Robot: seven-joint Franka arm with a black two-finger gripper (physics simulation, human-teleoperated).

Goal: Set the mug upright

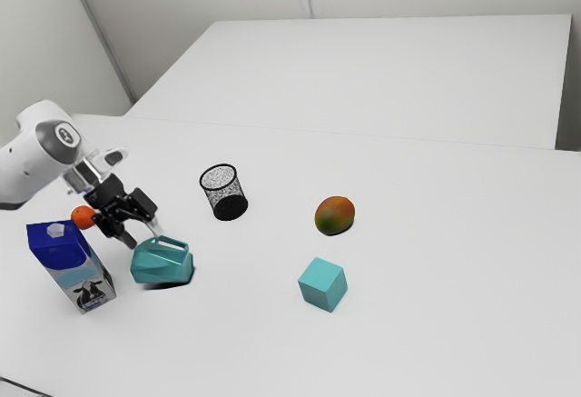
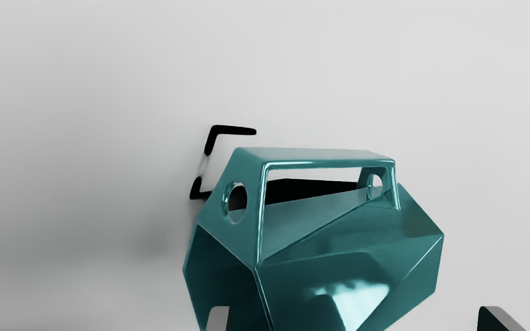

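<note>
My gripper (image 1: 142,224) is above and just behind the teal mug, toward the exterior view's left, with its fingers apart. The teal faceted mug (image 1: 163,263) lies on its side on the table, its handle facing up. In the wrist view the mug (image 2: 329,276) has its dark opening on one side and the handle loop along its upper side. The gripper (image 2: 352,319) has its fingertips spread wide, one overlapping the mug's open end and the other past its closed end, without a grip on it.
A milk carton (image 1: 73,265) stands close to the mug, with an orange (image 1: 83,217) behind it. A black mesh cup (image 1: 224,192) stands farther back on the white table (image 1: 436,324). A mango (image 1: 335,215) and a teal cube (image 1: 323,283) are toward the exterior view's right.
</note>
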